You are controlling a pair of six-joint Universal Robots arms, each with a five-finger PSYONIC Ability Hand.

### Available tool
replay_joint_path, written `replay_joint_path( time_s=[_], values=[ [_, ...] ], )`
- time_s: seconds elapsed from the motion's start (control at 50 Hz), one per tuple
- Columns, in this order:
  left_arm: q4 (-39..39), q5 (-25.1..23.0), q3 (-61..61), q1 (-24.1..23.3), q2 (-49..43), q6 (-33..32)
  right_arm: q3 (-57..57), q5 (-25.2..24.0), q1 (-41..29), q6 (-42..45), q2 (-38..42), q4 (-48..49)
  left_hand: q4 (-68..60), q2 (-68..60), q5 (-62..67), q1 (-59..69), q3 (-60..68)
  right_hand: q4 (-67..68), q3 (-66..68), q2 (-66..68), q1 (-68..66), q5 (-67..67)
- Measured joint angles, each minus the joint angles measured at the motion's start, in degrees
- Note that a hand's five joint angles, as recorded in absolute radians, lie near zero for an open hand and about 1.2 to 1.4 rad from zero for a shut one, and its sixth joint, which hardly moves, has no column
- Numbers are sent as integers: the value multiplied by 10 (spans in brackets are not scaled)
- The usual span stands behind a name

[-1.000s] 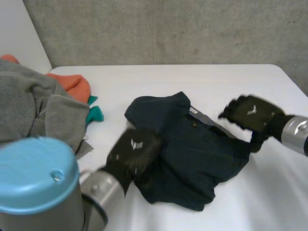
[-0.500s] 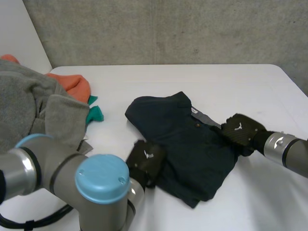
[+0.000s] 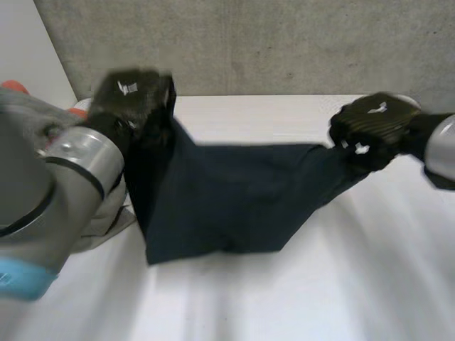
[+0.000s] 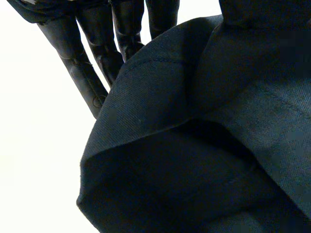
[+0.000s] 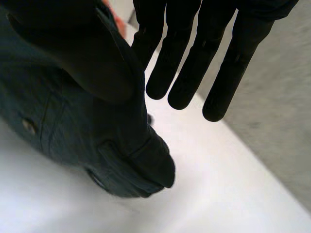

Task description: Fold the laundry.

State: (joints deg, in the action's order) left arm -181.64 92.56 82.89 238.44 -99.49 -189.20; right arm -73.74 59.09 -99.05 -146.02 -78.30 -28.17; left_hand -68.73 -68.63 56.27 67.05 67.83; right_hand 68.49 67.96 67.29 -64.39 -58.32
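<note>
so the dark navy buttoned fabric garment (image 3: 227,202) hangs stretched above the white table (image 3: 370,291), long axis running hand to hand; left hand (image 3: 135,92) pinches 1 end, right hand (image 3: 370,126) pinches the other; neither's nearer.

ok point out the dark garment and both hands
dark garment (image 3: 227,199), head view, middle of the spread cloth
left hand (image 3: 131,96), head view, back of the hand
right hand (image 3: 370,124), head view, back of the hand
</note>
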Motion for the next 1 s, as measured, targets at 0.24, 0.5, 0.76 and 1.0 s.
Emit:
replay_joint_path(
  time_s=[0.24, 0.5, 0.76, 1.0],
  values=[
    [38, -40, -156, 44, -228, 19, 49, 64, -92, -62, 176, 132, 0, 0, 0, 0, 2, 2, 1, 0, 0, 0],
    [-243, -51, -315, 63, -140, 123, 181, 129, -92, -274, 95, 452, 0, 0, 0, 0, 3, 2, 3, 1, -3, 0],
    [-111, -98, -218, 82, -111, 149, 90, 59, -82, -230, 41, 322, 0, -1, 0, 0, 3, 2, 3, 1, -3, 0],
    [-66, -122, 17, 87, -200, 47, -129, 75, -89, -68, 135, 248, 0, -1, 0, 0, 4, 2, 3, 1, -3, 0]
  ],
)
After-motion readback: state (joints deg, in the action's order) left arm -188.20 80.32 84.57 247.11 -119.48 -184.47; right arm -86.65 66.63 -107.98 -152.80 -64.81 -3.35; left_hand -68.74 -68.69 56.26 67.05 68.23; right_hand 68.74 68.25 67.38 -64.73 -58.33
